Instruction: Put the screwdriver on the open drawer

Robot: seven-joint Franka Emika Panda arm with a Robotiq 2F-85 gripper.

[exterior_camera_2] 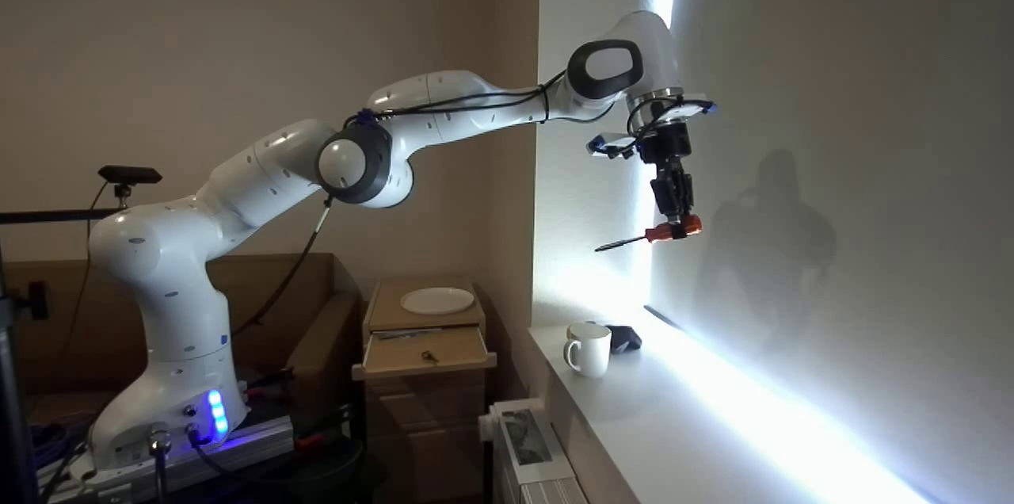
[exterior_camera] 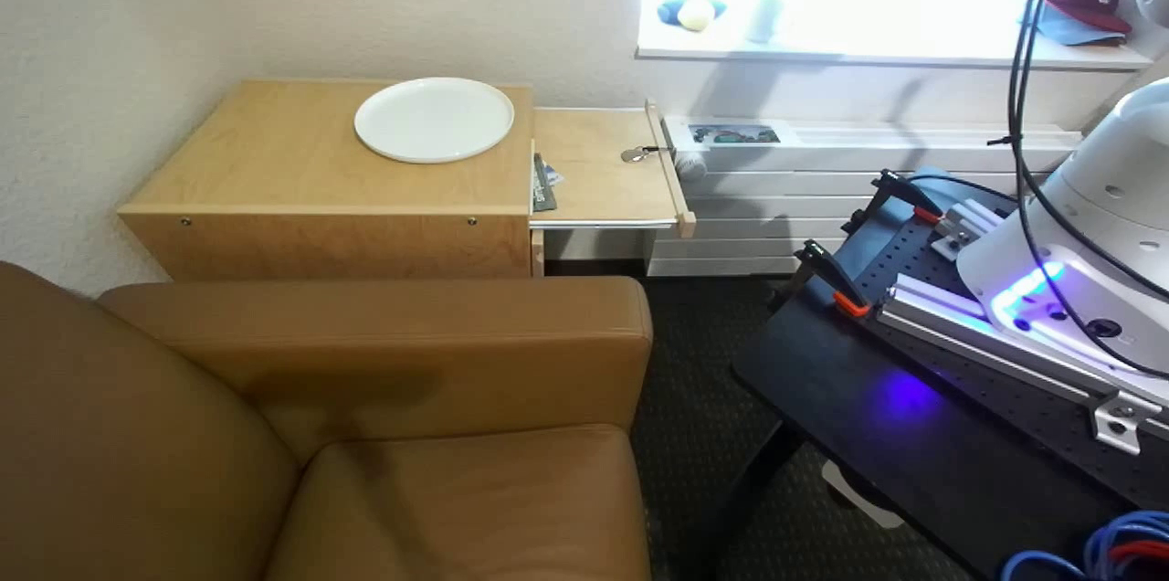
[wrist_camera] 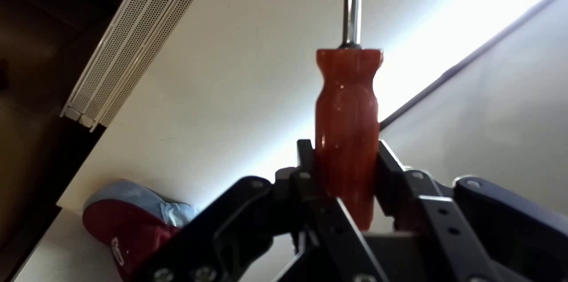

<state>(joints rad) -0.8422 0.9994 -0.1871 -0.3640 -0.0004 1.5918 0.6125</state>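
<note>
The screwdriver has an orange-red handle and a metal shaft. In an exterior view the screwdriver [exterior_camera_2: 659, 234] is held in the air above the white windowsill, roughly level with its tip slightly down. In the wrist view my gripper [wrist_camera: 346, 162] is shut on the handle of the screwdriver [wrist_camera: 348, 100], with the shaft pointing away to the top edge. The gripper [exterior_camera_2: 679, 227] is far from the open drawer [exterior_camera_2: 462, 347]. The open drawer [exterior_camera: 598, 129] is pulled out of the low wooden cabinet. The gripper and screwdriver are out of view in that exterior view.
The cabinet top [exterior_camera: 292, 147] bears a white plate [exterior_camera: 434, 120]. The drawer holds keys [exterior_camera: 637, 154] and a thin grey metal piece [exterior_camera: 543, 188]. A white mug [exterior_camera_2: 590, 349] and a red cap [wrist_camera: 128, 229] sit on the windowsill [wrist_camera: 191, 95]. A sofa [exterior_camera: 384, 316] adjoins the cabinet.
</note>
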